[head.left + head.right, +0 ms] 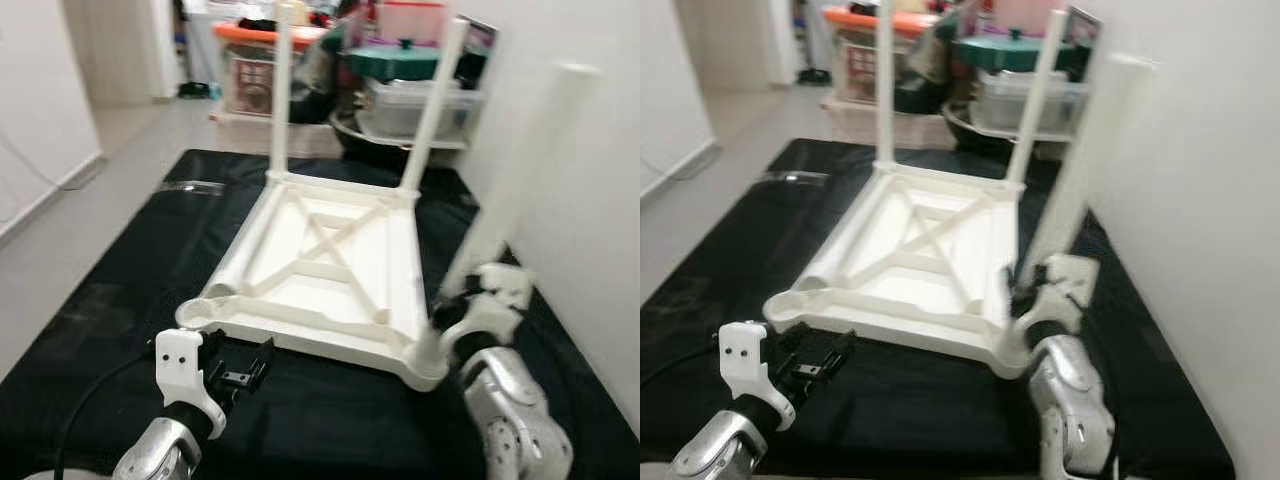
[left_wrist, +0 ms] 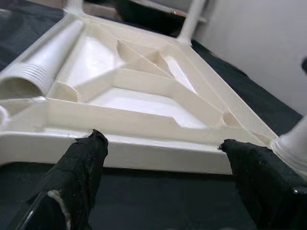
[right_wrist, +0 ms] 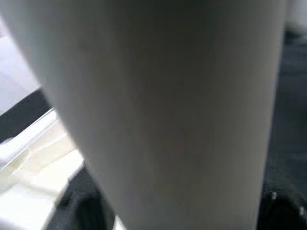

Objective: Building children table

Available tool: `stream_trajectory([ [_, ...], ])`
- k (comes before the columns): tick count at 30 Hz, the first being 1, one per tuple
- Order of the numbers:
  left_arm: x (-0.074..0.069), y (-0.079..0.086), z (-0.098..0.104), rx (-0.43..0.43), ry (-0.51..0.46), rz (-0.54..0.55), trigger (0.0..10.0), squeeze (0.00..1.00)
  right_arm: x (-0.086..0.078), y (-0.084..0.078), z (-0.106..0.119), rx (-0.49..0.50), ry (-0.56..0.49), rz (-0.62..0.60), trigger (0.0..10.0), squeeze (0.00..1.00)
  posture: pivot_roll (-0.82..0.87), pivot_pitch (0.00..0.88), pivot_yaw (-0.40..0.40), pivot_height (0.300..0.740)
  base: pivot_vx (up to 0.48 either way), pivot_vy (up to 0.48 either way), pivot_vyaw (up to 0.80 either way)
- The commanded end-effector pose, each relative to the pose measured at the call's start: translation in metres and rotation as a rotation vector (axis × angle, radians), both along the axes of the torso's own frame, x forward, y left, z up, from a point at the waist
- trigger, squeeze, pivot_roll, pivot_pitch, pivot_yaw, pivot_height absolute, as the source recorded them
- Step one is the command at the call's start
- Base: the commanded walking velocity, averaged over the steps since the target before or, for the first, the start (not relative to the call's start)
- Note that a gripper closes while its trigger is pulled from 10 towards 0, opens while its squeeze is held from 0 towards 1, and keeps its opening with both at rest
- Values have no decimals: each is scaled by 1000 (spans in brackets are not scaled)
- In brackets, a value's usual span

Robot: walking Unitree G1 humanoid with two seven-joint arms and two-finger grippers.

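Left gripper [image 1: 243,368]: fingers [image 2: 81,163] spread wide, holding nothing, set just short of the near edge of the tabletop, one finger toward each end of that edge as the left wrist view has it. White wrist block behind the fingers; black cable trailing off the arm.

Right gripper [image 1: 1025,300]: at the near right corner of the tabletop, closed around the base of the third leg [image 1: 520,180]. The fingers themselves are largely hidden by the leg and the wrist housing. In the right wrist view the leg stands hard against the camera as a broad pale column.

Third leg: white, long, leaning up and away to the right, its foot at the near right corner socket; blurred.

Tabletop [image 1: 330,270]: white plastic children's table, lying upside down on the mat, ribbed underside with crossed braces facing up. Two legs [image 1: 281,90] stand upright in the far corners. One loose leg [image 2: 45,62], threaded end showing, lies inside the frame along the left side, by the open near left socket.

Mat [image 1: 120,270]: black, spread over a raised table top under the children's table.

Beyond: storage boxes and bins [image 1: 400,70] stacked past the far end of the mat; white wall on the right.
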State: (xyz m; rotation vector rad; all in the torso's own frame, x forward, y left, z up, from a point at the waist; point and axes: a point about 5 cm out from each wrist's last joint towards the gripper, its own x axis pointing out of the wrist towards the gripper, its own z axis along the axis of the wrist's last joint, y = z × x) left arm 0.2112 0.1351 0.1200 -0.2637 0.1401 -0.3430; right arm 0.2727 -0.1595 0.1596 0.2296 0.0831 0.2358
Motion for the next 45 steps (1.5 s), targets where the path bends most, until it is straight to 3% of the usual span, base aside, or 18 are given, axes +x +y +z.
stream_trajectory([
  [1, -1, 2, -7, 9, 35, -4, 10000, 0, 6, 7, 14, 31, -47, 129, 10000, 0, 119, 0, -55, 740, 0, 0, 0],
  [6, -1, 1, -8, -7, 34, 16, 10000, 0, 4, 1, 48, -20, -195, 561, 10000, 0, 124, 0, -70, 740, 0, 0, 0],
  [13, 1, -1, -7, -10, 29, 5, 10000, 0, 0, 2, 38, -74, -175, 749, 10000, 0, 138, 0, -79, 740, 0, 0, 0],
  [14, 0, -1, -8, -8, 30, 4, 10000, 0, -2, 5, 31, -67, -151, 805, 0, 0, 146, 0, -85, 740, 0, 0, 0],
  [18, -1, 0, -8, -4, 35, 8, 10000, 0, -3, 9, 19, -43, -101, 843, 0, 0, 152, 0, -87, 740, 0, 0, 0],
  [20, -3, 1, -8, -6, 40, 15, 10000, 0, 14, 0, -4, -72, 17, 536, 0, 0, 143, 0, -80, 740, 0, 0, 0],
  [22, -3, 1, -8, -6, 40, 15, 10000, 0, 14, 0, -4, -72, 17, 536, 0, 0, 143, 0, -80, 740, 0, 0, 0],
  [24, -2, 1, -8, -7, 40, 13, 10000, 0, 28, -18, -21, -100, 143, 211, 0, 0, 139, 0, -76, 740, 0, 0, 0],
  [25, -3, 1, -7, -6, 41, 6, 10000, 0, 30, -41, -37, -119, 256, -150, 0, 0, 132, 0, -69, 740, 0, 0, 0],
  [26, -3, 1, -7, -6, 41, 6, 10000, 0, 30, -41, -37, -119, 256, -150, 0, 0, 132, 0, -69, 740, 0, 0, 0],
  [28, -2, 2, -8, -1, 44, -1, 10000, 0, 3, -59, -52, -103, 361, -520, 0, 0, 128, 0, -62, 740, 0, 0, 0],
  [31, -3, 3, -8, 2, 45, -3, 10000, 0, -8, -56, -53, -81, 348, -551, 0, 0, 125, 0, -59, 740, 0, 0, 0],
  [32, -3, 3, -8, 5, 46, -3, 10000, 0, -14, -43, -49, -84, 313, -479, 10000, 0, 124, 0, -59, 740, 0, 0, 0],
  [36, 0, 4, -8, 5, 43, -15, 10000, 0, -14, -4, -12, -16, 92, -145, 10000, 0, 110, 0, -50, 740, 0, 0, 0],
  [37, 1, 2, -8, 5, 41, -24, 10000, 0, -10, -2, 1, 23, 13, -73, 10000, 1000, 109, 0, -52, 740, 0, 0, 0],
  [41, 2, -1, -9, 1, 41, -30, 10000, 0, 1, -9, 20, -7, -71, 43, 10000, 1000, 118, 0, -62, 740, 0, 0, 0],
  [42, 1, -2, -9, 0, 40, -29, 10000, 0, 8, -15, 27, -32, -92, 80, 10000, 0, 122, 0, -66, 740, 0, 0, 0],
  [45, 0, -2, -9, -2, 39, -21, 10000, 0, 14, -21, 40, -44, -143, 193, 10000, 0, 128, 0, -71, 740, 0, 0, 0],
])
